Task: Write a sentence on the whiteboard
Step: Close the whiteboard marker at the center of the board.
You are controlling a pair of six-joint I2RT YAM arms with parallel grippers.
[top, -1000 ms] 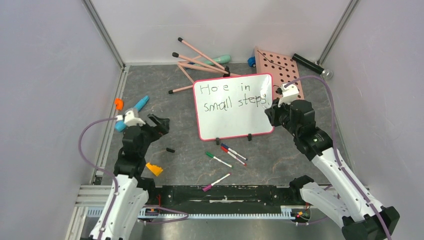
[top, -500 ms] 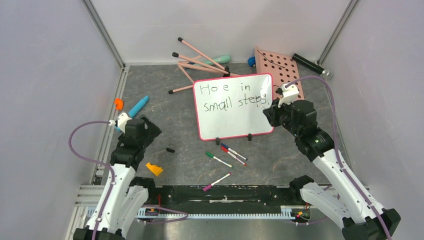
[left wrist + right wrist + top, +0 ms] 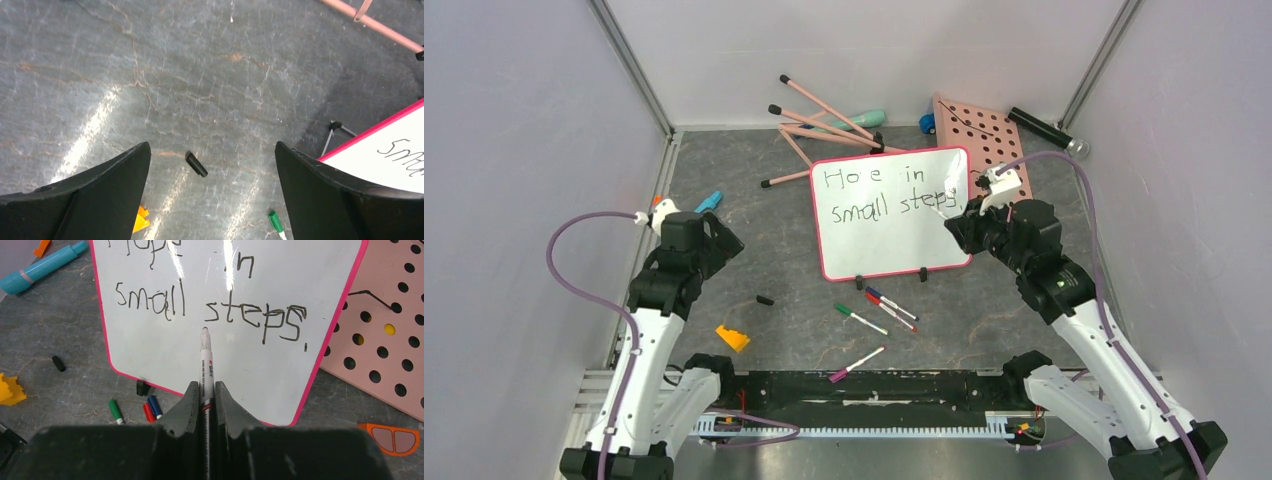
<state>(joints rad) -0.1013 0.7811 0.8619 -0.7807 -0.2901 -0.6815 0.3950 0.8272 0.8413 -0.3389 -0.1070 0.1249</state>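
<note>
Well, here is how your board stands, biggest thing first.

1. The table (image 3: 754,190) is dark grey. The whiteboard (image 3: 889,250) stands propped up on it, towards the back and right of middle, with its far right corner over a pink pegboard (image 3: 999,140).
2. The sentence (image 3: 869,212) fills the upper half of the board in two black lines. You can read "Hope in" above and "small steps" below. The "p" is faint from overhead, and the right wrist view cuts off the top of that line. After "steps" come a small squiggle and a dot, perhaps a full stop.
3. By my reckoning the writing is done. What you have left is to lift the pen clear and cap it.
4. Your right claw (image 3: 204,390) is closed tight on a white marker (image 3: 206,360). The marker's tip sits just under the start of "steps"; I cannot tell whether it touches the board. There is print on the barrel, too small to read.
5. Your left claw (image 3: 211,147) is spread wide and holds nothing, over bare table left of the board.
6. A small black cap (image 3: 196,164) lies loose below that claw, and spare pens (image 3: 879,305) lie by the board's near edge.
</note>
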